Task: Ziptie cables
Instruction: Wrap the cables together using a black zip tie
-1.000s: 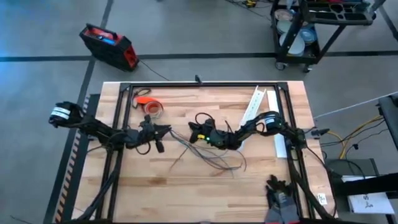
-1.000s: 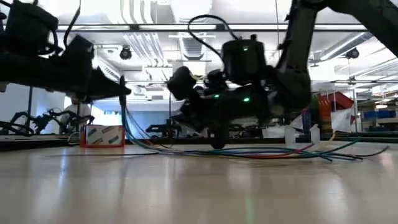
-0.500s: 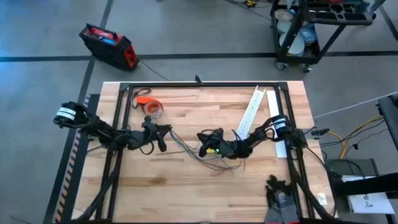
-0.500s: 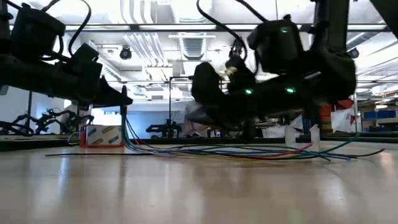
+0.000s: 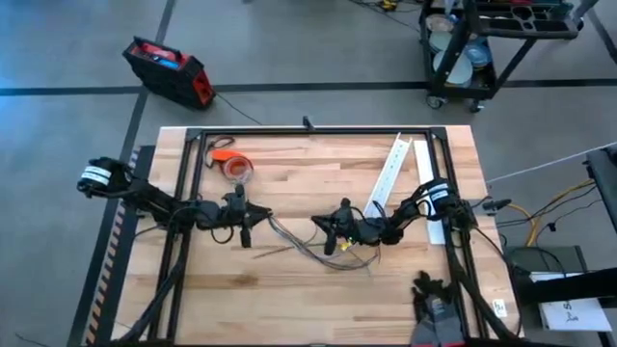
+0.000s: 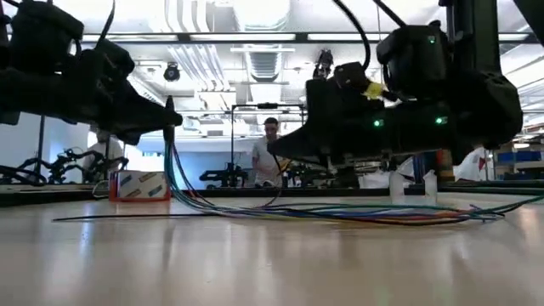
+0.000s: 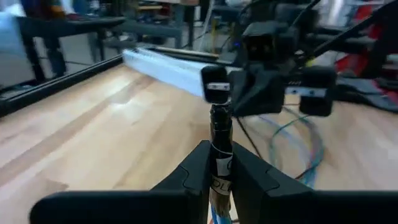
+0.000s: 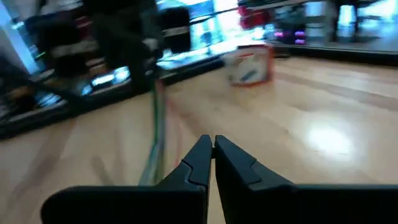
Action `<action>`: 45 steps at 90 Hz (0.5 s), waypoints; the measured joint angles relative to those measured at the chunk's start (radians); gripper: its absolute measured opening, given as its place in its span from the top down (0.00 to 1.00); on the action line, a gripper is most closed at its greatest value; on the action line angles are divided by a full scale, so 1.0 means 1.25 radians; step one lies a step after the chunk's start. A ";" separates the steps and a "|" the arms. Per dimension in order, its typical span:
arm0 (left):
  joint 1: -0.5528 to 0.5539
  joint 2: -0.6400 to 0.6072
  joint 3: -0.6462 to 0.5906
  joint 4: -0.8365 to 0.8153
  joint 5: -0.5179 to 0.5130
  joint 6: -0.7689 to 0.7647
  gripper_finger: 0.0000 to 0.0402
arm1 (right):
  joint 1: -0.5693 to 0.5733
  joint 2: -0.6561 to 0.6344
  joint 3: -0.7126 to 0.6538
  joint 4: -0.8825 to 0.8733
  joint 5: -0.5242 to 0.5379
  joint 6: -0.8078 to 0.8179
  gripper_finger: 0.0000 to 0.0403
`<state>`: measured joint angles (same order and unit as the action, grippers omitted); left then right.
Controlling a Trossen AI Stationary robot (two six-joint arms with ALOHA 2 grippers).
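The cables (image 5: 333,255) are thin green, blue and dark wires lying loose on the wooden table between my two grippers. One end is gathered into a bundle, on which my left gripper (image 5: 253,218) is shut, left of the table's middle. From there the wires drop to the table (image 6: 183,191) and trail toward the right. My right gripper (image 5: 322,227) hovers above the wires, pointing at the left gripper, its fingers (image 8: 202,155) shut with nothing seen between them. The ziptie does not show in any view. My left gripper pinches the bundle near its gathered end, on a dark wrapped stretch with a white band (image 7: 219,167), between its two fingers. The fingers lie level, pointing toward the table's right, across the bundle. The end stands up above the fingertips (image 6: 168,109); the wires hang slack below onto the table.
An orange tape roll (image 5: 236,169) lies at the far left of the table. A long white slotted channel (image 5: 390,172) lies slantwise at the far right. Black frame rails (image 5: 188,183) run along the table's sides. A person (image 6: 270,149) stands in the room behind.
My right gripper has moved toward the table's near edge and a little to the right. It has risen from just above the table to clear above the wires. The loose strands, fanned wide before, now lie closer together.
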<state>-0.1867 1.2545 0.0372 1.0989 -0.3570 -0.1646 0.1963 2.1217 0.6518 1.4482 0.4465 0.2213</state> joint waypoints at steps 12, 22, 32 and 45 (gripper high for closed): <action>0.001 -0.002 0.000 0.007 0.002 0.026 0.85 | -0.010 -0.016 -0.009 -0.004 -0.065 -0.048 1.00; 0.014 -0.005 0.001 0.027 -0.064 0.026 0.83 | -0.028 -0.020 0.000 -0.003 -0.138 -0.072 1.00; 0.045 -0.004 0.007 0.023 -0.078 0.020 0.83 | -0.043 -0.020 0.031 -0.036 -0.207 -0.097 1.00; 0.112 0.015 0.049 -0.007 -0.076 0.018 0.83 | -0.046 -0.019 0.084 -0.111 -0.240 -0.157 1.00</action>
<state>-0.0462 1.2727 0.0985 1.0897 -0.4517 -0.1425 0.1387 2.0983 0.7573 1.3093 0.1459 0.0253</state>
